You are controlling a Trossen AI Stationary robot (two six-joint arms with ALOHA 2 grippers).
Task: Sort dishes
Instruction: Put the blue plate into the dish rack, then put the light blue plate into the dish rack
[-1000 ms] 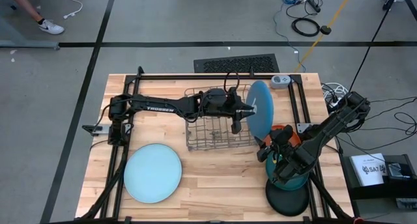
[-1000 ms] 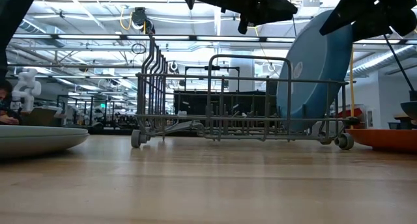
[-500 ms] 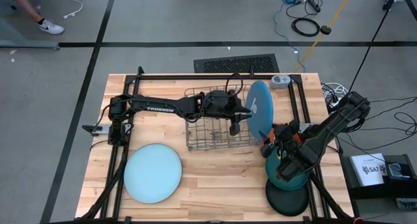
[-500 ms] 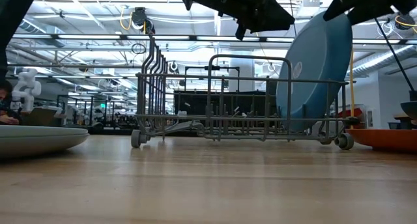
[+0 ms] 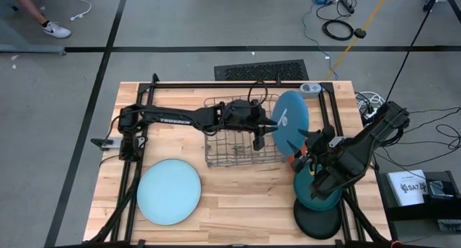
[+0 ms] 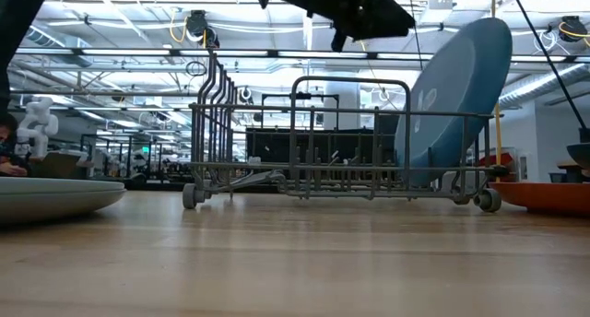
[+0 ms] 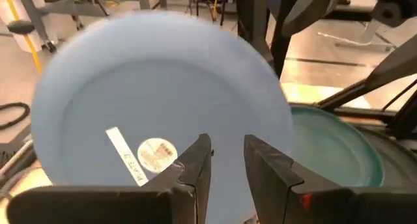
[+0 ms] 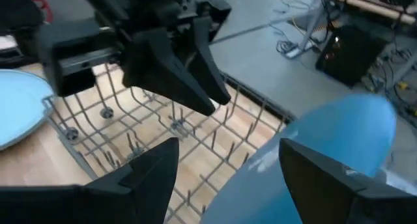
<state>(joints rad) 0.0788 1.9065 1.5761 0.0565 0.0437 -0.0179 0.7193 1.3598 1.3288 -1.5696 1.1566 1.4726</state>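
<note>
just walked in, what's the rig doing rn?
Sorting dishes. The left claw reaches over the wire dish rack to the blue plate, which stands tilted on edge at the rack's right end. The right claw is open beside that plate, above the stack of teal plate and black plate. A pale blue plate lies flat at front left.

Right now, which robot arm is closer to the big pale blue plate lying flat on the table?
Left. The left gripper hangs above the wire rack, up and right of the pale blue plate. The right gripper is farther right, by the stacked plates.
</note>
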